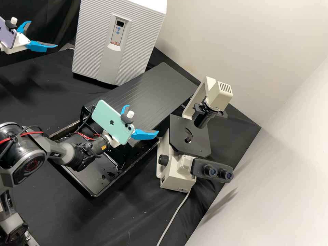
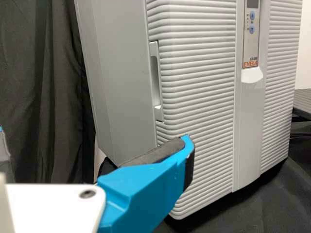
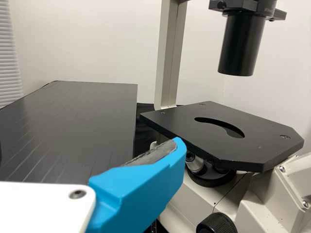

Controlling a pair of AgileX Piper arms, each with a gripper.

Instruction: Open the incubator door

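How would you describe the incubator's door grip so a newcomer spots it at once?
Find the big pale incubator with the ribbed front. Follow the edge where the ribs meet its smooth side to a tall, narrow recessed grip. Unlike the control panel on the front's middle strip, it has no buttons or display.

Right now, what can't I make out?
Inside the boxy white, ribbed incubator: hidden by its shut door, left wrist view.
Its top: cut off by upper edge, high view.
Reading on its dark rectangular display: too small, high view.
Part of flat purple phone: cut off by left edge, high view.
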